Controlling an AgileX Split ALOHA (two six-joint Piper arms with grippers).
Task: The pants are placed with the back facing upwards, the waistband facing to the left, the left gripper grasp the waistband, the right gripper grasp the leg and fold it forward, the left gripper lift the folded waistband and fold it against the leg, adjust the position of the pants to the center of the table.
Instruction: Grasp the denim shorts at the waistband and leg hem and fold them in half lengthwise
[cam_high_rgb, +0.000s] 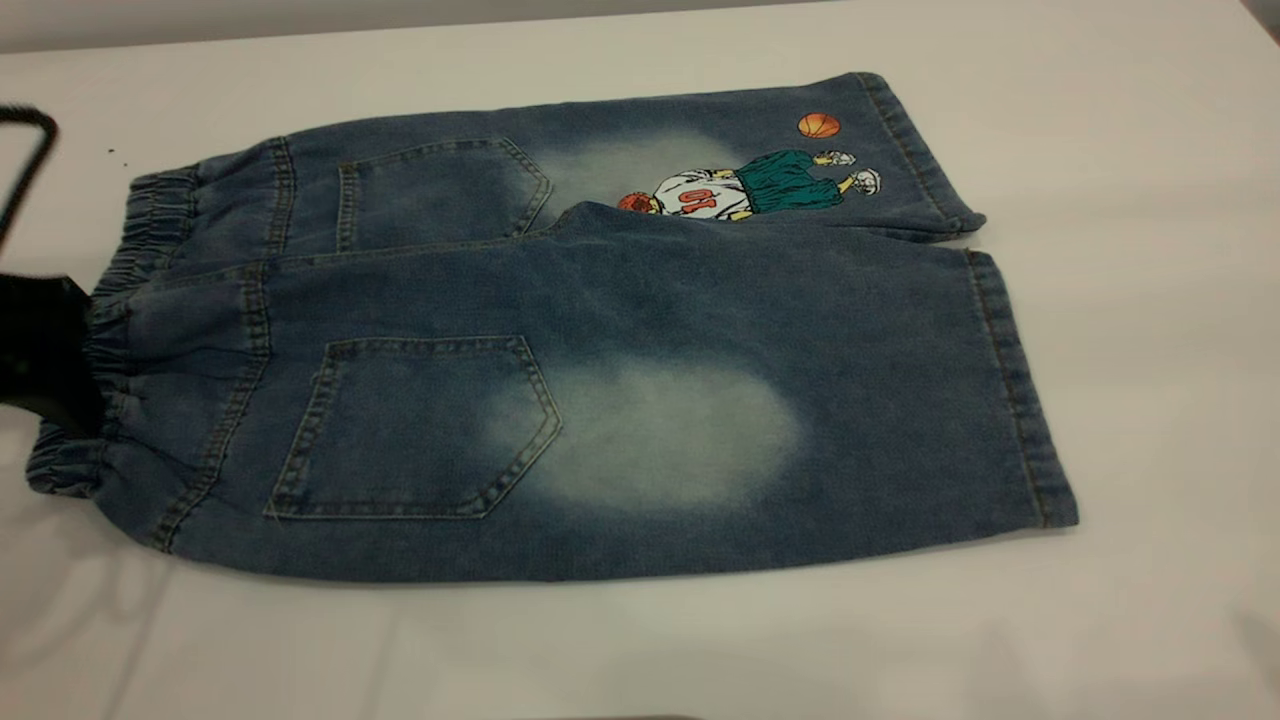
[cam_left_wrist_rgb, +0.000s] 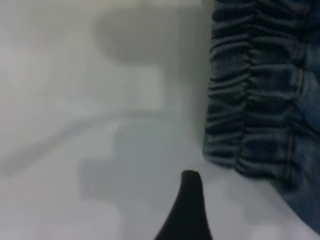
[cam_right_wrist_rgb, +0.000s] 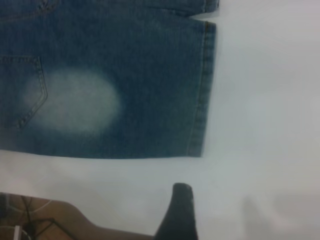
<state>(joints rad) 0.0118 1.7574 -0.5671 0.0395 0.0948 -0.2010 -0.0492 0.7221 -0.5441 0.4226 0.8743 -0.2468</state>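
The pants (cam_high_rgb: 560, 330) lay flat and unfolded on the counter (cam_high_rgb: 1150, 200), back upward, both patch pockets showing, with the waistband (cam_high_rgb: 130, 330) at the end farthest from the hems. The leg (cam_high_rgb: 800, 400) with the pale faded patch lay nearest the camera, its inner edge overlapping the printed leg beyond it. No fold appeared to have been made, so all 3 stages seemed to remain: folding the leg forward, folding the waistband against the leg, and centring.

The left gripper (cam_high_rgb: 45, 350) was at the waistband in the exterior view; whether its jaws were spread or pinching the elastic could not be told. The left wrist view showed 1 dark fingertip (cam_left_wrist_rgb: 190, 200) on bare counter just beside the gathered elastic. Only the right wrist view showed the right gripper (cam_right_wrist_rgb: 179, 212), off the pants near the leg's hem (cam_right_wrist_rgb: 202, 90), its jaw state likewise undeterminable.
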